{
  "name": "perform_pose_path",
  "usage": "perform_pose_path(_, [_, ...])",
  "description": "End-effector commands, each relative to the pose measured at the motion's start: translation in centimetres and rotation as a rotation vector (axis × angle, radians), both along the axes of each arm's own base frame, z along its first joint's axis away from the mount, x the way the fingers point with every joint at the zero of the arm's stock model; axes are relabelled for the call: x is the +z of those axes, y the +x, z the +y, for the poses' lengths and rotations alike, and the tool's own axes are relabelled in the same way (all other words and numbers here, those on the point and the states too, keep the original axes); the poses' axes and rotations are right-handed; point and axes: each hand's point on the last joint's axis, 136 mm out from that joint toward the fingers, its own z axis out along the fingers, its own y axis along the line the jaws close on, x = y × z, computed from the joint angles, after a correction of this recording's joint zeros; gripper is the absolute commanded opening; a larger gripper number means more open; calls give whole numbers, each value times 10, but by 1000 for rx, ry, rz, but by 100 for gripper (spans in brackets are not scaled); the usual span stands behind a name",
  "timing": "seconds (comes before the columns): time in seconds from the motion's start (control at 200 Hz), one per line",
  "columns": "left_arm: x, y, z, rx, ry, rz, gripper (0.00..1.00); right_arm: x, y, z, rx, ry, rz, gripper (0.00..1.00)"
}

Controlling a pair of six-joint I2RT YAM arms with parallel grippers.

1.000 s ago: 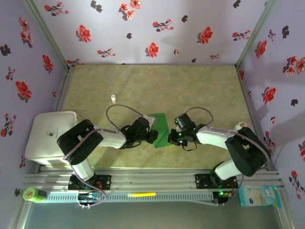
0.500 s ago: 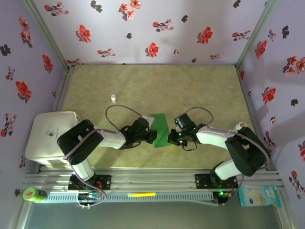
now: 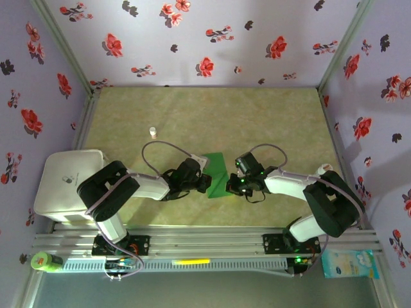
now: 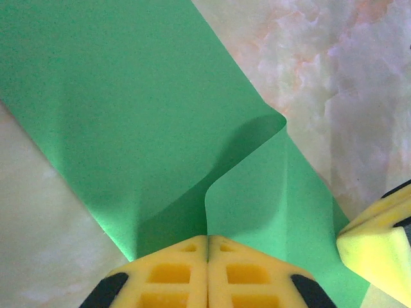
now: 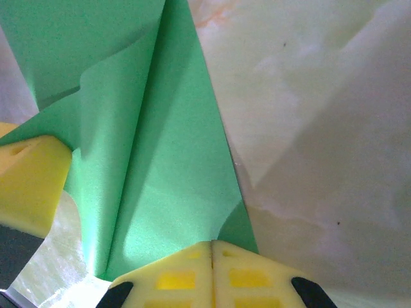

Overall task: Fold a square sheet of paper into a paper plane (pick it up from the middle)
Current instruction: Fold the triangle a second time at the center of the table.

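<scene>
Paper lies between both claws, part-folded, one flap curling up. Left claw is clenched on that raised fold; right claw pinches the opposite edge. Folding looks midway; next the flap probably needs carrying over and pressing flat on the surface.

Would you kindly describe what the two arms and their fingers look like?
The left arm and the right arm both have smooth white shells with bulky black joint housings and black wrists. A thin grey cable loops over each wrist. The left fingers and right fingers are bright yellow blocks with moulded rectangular recesses and black mounts.
</scene>
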Motion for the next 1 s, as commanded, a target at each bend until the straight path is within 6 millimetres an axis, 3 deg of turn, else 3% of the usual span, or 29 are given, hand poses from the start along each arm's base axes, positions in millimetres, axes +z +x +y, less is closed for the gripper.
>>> perform_pose_path(0.0, [-7, 6, 7, 31, 18, -16, 7, -25, -14, -24, -10, -130, 61, 7])
perform_pose_path(0.62, [-17, 1, 13, 46, 18, 7, 7, -24, -13, -23, -11, -131, 59, 8])
perform_pose_path(0.995, [8, 5, 8, 41, -25, -35, 6, -23, -13, -23, -12, -130, 57, 8])
